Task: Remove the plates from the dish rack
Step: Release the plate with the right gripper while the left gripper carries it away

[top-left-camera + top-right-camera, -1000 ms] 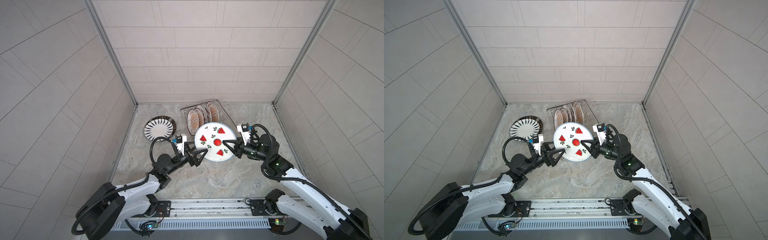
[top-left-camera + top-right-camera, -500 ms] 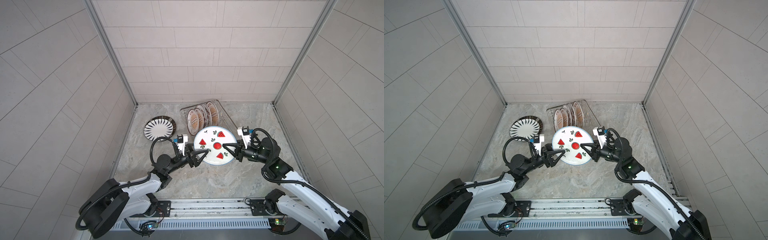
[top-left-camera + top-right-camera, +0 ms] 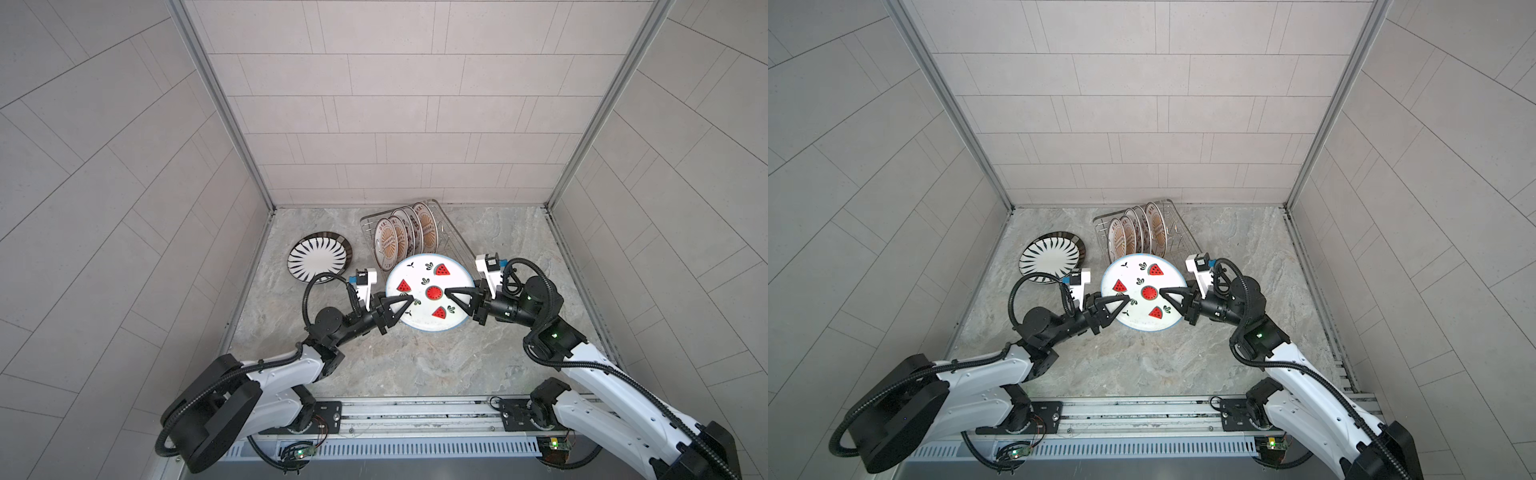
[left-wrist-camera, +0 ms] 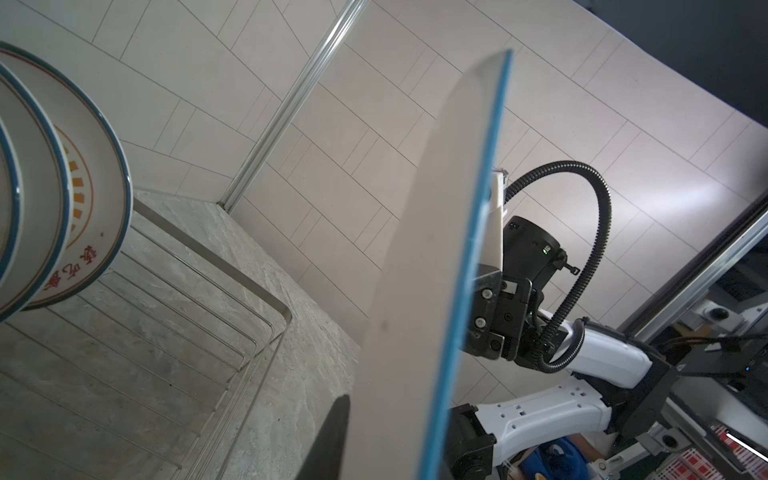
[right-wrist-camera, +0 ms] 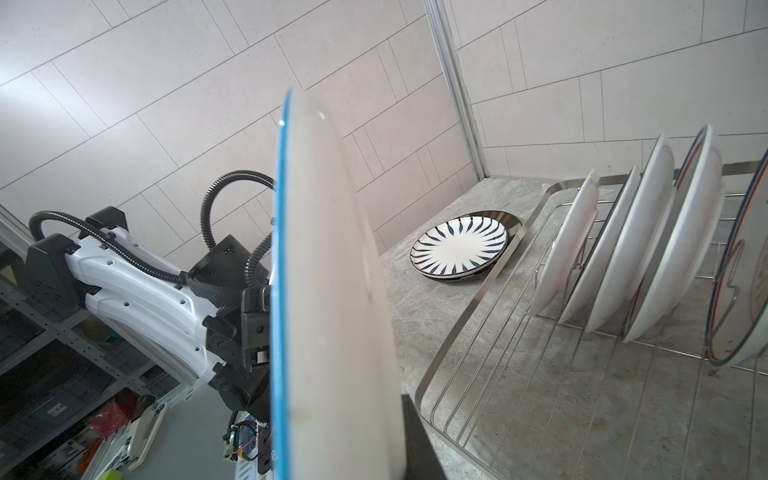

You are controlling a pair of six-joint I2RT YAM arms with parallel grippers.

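A white plate with red watermelon slices (image 3: 419,276) (image 3: 1138,322) hangs face up over the counter, just in front of the dish rack (image 3: 453,232) (image 3: 1177,220). My left gripper (image 3: 405,307) (image 3: 1122,306) is shut on its left rim and my right gripper (image 3: 455,301) (image 3: 1169,301) on its right rim. Both wrist views show this plate (image 4: 436,249) (image 5: 332,291) edge on, with one dark finger (image 4: 328,440) (image 5: 415,449) against its underside. Several plates (image 3: 390,245) (image 5: 648,249) with orange sunbursts stand upright in the rack.
A dark-striped white plate (image 3: 318,259) (image 3: 1050,259) (image 5: 459,247) lies flat on another plate at the left of the rack, near the left wall. The rack's front half (image 5: 469,328) holds only wire. Tiled walls close in the counter on three sides.
My left gripper, open beside the plate a second ago, has shut on its left rim. The plate has tipped flatter and come slightly toward the front with the right gripper.
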